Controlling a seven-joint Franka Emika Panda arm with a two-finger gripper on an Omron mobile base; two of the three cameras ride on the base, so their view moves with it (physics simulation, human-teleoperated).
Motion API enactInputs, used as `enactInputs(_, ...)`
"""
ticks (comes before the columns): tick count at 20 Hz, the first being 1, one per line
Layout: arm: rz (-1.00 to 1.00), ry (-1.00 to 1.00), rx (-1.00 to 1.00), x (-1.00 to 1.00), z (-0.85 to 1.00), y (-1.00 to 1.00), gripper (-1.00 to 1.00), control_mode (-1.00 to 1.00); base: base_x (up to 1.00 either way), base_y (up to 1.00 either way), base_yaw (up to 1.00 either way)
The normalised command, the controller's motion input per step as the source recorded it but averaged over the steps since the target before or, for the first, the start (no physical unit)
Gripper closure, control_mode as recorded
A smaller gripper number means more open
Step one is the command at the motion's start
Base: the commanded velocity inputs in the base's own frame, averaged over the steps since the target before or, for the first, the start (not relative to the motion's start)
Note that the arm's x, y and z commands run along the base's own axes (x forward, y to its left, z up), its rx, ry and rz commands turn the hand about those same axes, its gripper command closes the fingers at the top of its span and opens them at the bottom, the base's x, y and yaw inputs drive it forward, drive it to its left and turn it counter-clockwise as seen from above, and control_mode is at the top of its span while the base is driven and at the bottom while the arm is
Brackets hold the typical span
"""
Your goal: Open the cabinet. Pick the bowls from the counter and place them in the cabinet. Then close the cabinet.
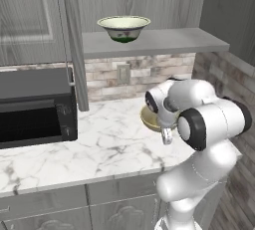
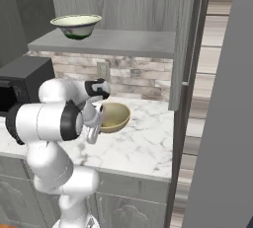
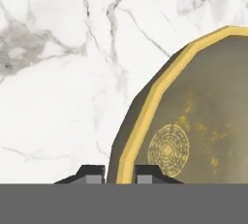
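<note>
Tan-olive bowl sits on the marble worktop, near its right end & toward the backsplash; in left base view it's mostly hidden behind the arm's wrist. End effector is at the bowl's near rim: hand view shows the 2 dark fingertips close together w/ the yellow rim edge between them, one tip outside the bowl wall, other inside. So jaws are pinching the rim of the tan-olive bowl. Can't tell from the pics whether bowl is off the surface yet; in right base view it looks a bit tilted, close above or on the marble.

Patterned cream bowl stands upright on the grey shelf inside the wall cabinet, toward the shelf's left part. Cabinet is open: left door swung out edge-on w/ its slim bar handle showing, right door also swung out, seen edge-on in right base view.

Black microwave on worktop at left, well apart from the tan-olive bowl. Wall outlet on the stone backsplash under the shelf
</note>
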Motion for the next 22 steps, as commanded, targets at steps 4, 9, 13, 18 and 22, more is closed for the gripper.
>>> enactInputs(4, 0.00, -0.36, -0.04, -0.45, 0.85, 0.08, 1.00, -1.00, 0.00, 0.00, 0.00)
enactInputs(9, 0.00, -0.29, -0.04, -0.39, 0.84, 0.08, 1.00, -1.00, 0.00, 0.00, 0.00)
enactInputs(13, 0.00, -0.25, -0.05, -0.46, 0.92, 0.06, 1.00, -1.00, 0.00, 0.00, 0.00)
enactInputs(18, 0.00, -0.21, -0.01, -0.64, 0.85, 0.00, 1.00, -1.00, 0.00, 0.00, 0.00)
enactInputs(22, 0.00, -0.17, 0.00, -0.58, 0.63, 0.00, 1.00, -1.00, 0.00, 0.00, 0.00)
